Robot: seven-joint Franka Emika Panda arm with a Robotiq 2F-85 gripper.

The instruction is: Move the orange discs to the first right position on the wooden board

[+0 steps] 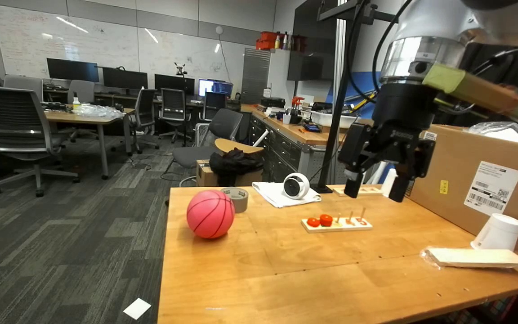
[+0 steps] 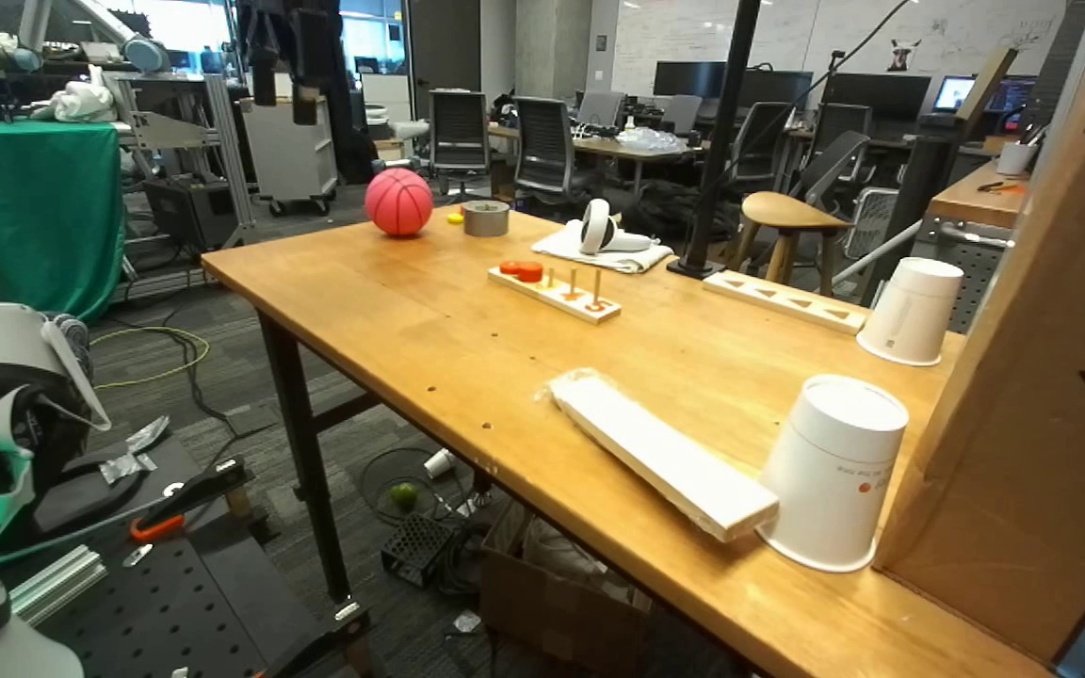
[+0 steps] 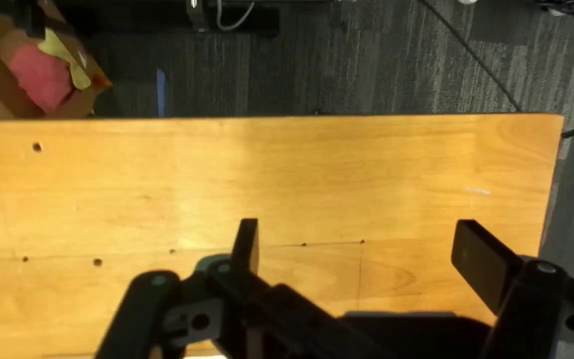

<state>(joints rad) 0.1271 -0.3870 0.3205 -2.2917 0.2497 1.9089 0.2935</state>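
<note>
The pale wooden board [image 1: 348, 227] lies on the table with thin upright pegs; it also shows in an exterior view [image 2: 557, 299]. The orange discs sit on the two pegs at one end: a low one [image 1: 313, 222] at the very end and a taller stack [image 1: 326, 220] beside it. They also show in an exterior view [image 2: 528, 272]. The other pegs are bare. My gripper [image 1: 376, 192] is open and empty, high above the table; it shows at the top of an exterior view [image 2: 284, 94]. In the wrist view the open jaws [image 3: 358, 227] have bare tabletop below; no discs show there.
A red ball [image 1: 210, 214] and a tape roll [image 1: 237, 199] stand at one end. A white device [image 1: 296, 186] rests on a cloth by a black pole [image 2: 717, 141]. A triangle-slotted board [image 2: 783, 303], white cups [image 2: 834, 471], a wrapped block [image 2: 660, 452] and a cardboard box [image 1: 448, 180] stand around.
</note>
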